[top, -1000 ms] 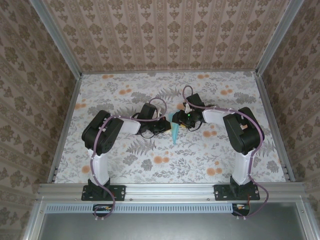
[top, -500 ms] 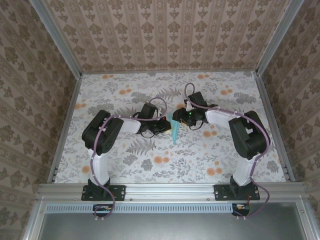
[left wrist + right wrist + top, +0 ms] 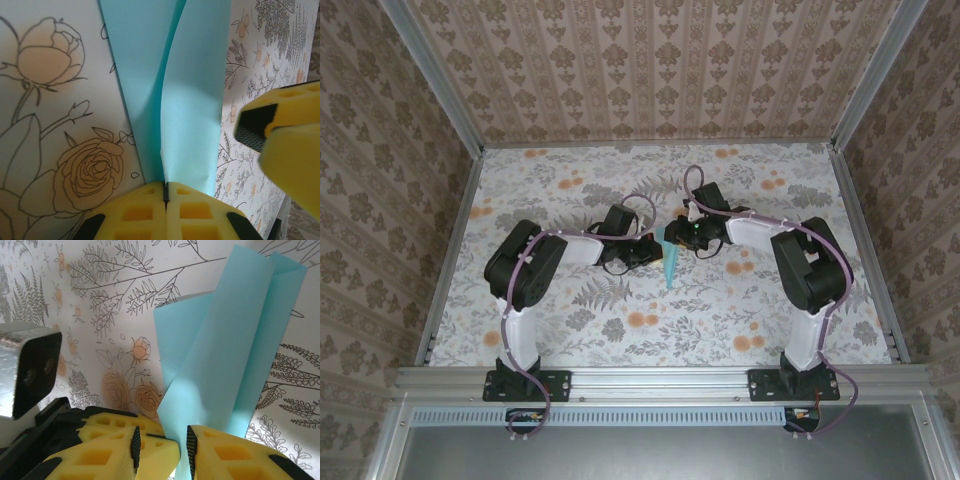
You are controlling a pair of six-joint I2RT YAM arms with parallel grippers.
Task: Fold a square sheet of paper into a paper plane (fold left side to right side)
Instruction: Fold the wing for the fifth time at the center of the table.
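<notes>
The paper plane point(image 3: 669, 264) is being held between the two grippers near the middle of the top view, over the flowery table point(image 3: 560, 175), with its sharp tip pointing to the bottom of the frame. In the left wrist view, the left gripper point(image 3: 165, 194) is being pressed tight on the blue paper at the bottom middle of the frame, where two flaps are meeting along a long crease. In the right wrist view, the right gripper point(image 3: 162, 444) is being held with its jaws a little apart at the bottom of the frame, and a blue flap is lying beneath them. It looks as if one half is being brought over onto the other half. To do this well, the edges should be lined up first, the pinch should be made right on the crease, and the paper should be pulled softly so that it is not torn or bent crooked.
</notes>
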